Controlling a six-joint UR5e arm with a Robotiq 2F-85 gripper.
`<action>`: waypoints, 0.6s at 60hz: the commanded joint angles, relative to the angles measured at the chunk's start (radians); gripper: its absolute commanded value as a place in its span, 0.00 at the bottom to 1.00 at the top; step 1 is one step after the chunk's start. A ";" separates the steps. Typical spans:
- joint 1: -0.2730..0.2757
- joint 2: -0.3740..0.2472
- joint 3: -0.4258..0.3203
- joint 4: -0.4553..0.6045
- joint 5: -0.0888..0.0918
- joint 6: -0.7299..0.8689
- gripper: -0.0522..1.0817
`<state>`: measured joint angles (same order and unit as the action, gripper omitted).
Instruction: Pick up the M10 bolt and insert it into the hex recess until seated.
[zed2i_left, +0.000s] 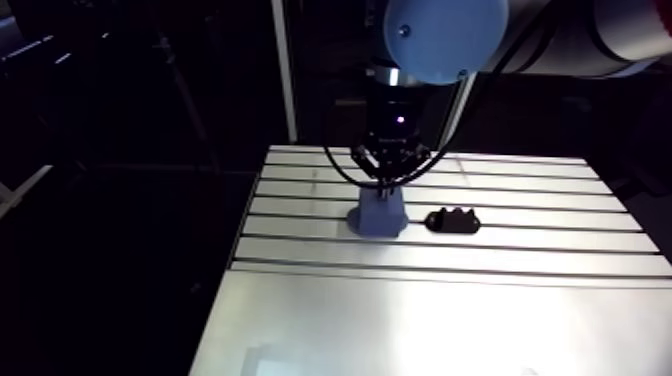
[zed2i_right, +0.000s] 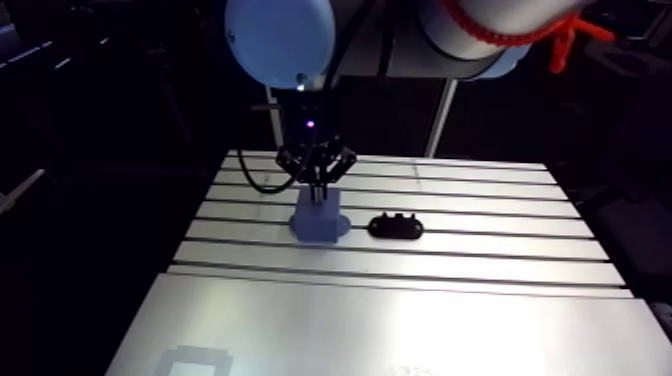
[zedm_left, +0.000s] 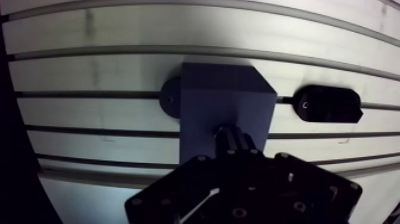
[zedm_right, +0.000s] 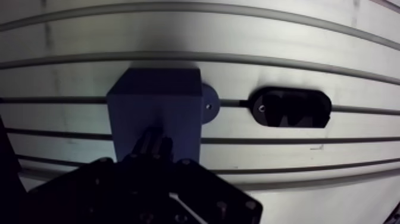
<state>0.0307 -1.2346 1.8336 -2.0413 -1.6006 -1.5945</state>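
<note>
While the gripper (zed2i_left: 378, 182) is clenching what looks like the M10 bolt (zedm_left: 234, 138) over the blue block (zedm_left: 220, 89) at the centre of the arm view, the step is calling for a slow, plumb descent, with hex flats being squared to the recess before any push. Bolt and fingertips are merging into one dark shape. The hex recess is lying hidden beneath them, so seating depth is proving unreadable. Black holder (zed2i_left: 452, 220) is sitting right of centre, apart from the block.

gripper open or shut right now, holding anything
gripper: shut, holding what looks like the M10 bolt, a dark ribbed shaft, over the top of the blue block.
</note>
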 joint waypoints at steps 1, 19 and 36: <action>0.000 -0.001 0.000 0.000 0.000 -0.001 1.00; 0.000 0.001 0.002 -0.001 0.000 -0.014 1.00; 0.000 0.001 0.002 -0.001 0.001 -0.014 1.00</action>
<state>0.0307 -1.2342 1.8352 -2.0425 -1.5993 -1.6078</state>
